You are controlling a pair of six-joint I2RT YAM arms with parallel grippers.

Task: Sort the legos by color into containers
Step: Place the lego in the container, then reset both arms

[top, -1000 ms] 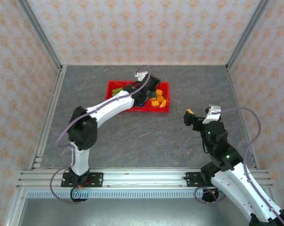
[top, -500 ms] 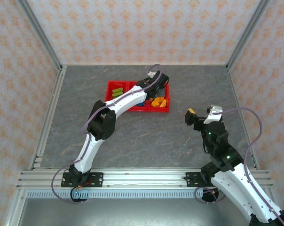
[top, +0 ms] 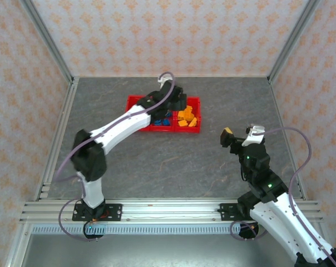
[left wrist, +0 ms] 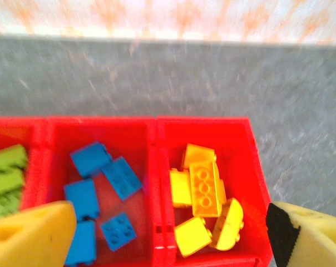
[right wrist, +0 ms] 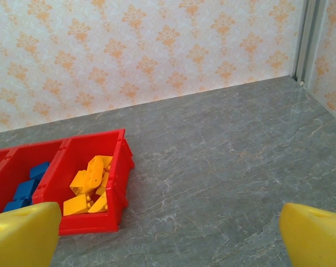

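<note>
Swung back leftward since earlier, the left arm [top: 123,125] reaches far over the grey marbled surface [top: 157,161] between orange-patterned walls [top: 168,33], its left gripper [left wrist: 168,236] hanging wide open and empty above 3 joined glossy red containers [left wrist: 204,123]. Studded legos [left wrist: 204,186] lie inside: green, blue, yellow. Well apart, the right gripper [top: 240,133] stands open.
</note>
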